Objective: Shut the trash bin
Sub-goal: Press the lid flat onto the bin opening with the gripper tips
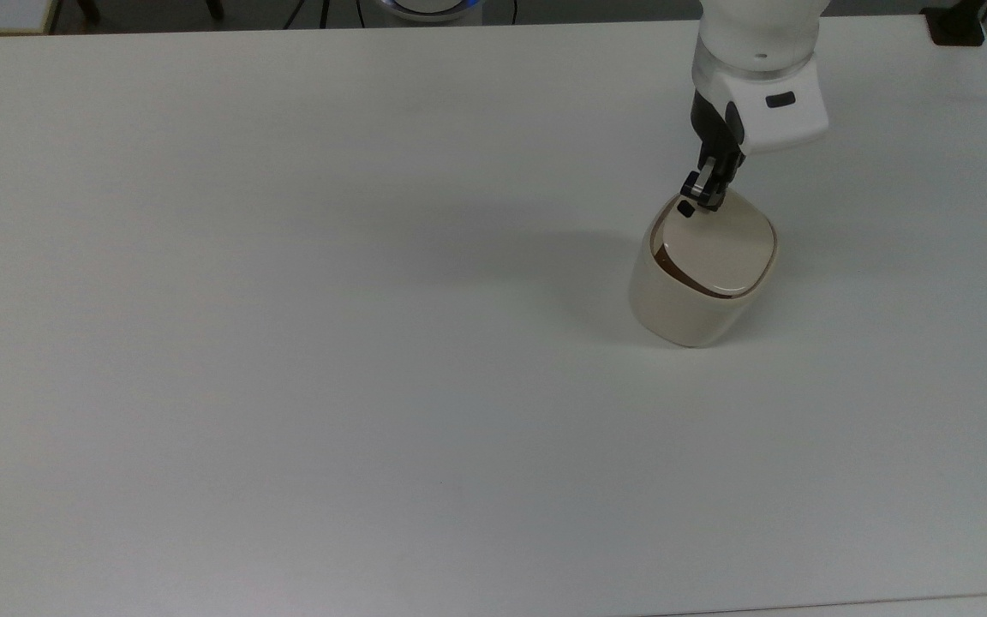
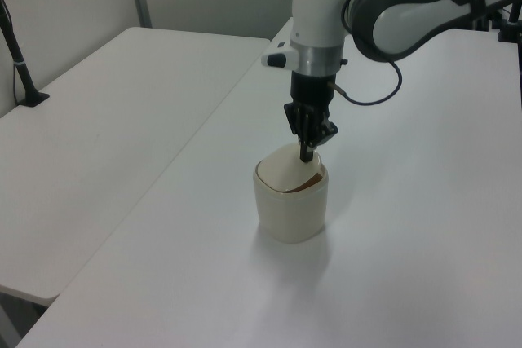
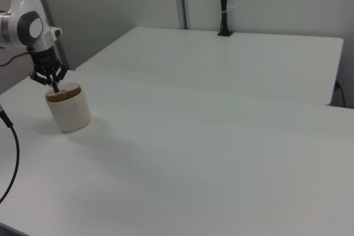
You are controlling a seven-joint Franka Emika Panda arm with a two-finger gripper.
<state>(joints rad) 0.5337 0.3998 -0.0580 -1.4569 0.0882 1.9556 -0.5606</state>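
Note:
The cream-beige trash bin (image 1: 689, 310) stands on the white table toward the top view's right. Its flat lid (image 1: 718, 247) lies almost level on the rim, with a thin dark crescent of gap along the top view's left edge. My gripper (image 1: 693, 198) points down with its fingers shut together and empty, the tips touching the lid's far edge by the rim. In the left view the gripper (image 2: 306, 153) presses on the tilted lid (image 2: 283, 173) of the bin (image 2: 290, 209). The right view has the bin (image 3: 69, 113) at its left with the gripper (image 3: 55, 88) on top.
The white table (image 1: 288, 343) stretches wide around the bin. A second white table (image 2: 98, 112) adjoins it in the left view, with a black post (image 2: 20, 63) clamped at its edge. The same black post (image 3: 223, 4) stands at the back in the right view.

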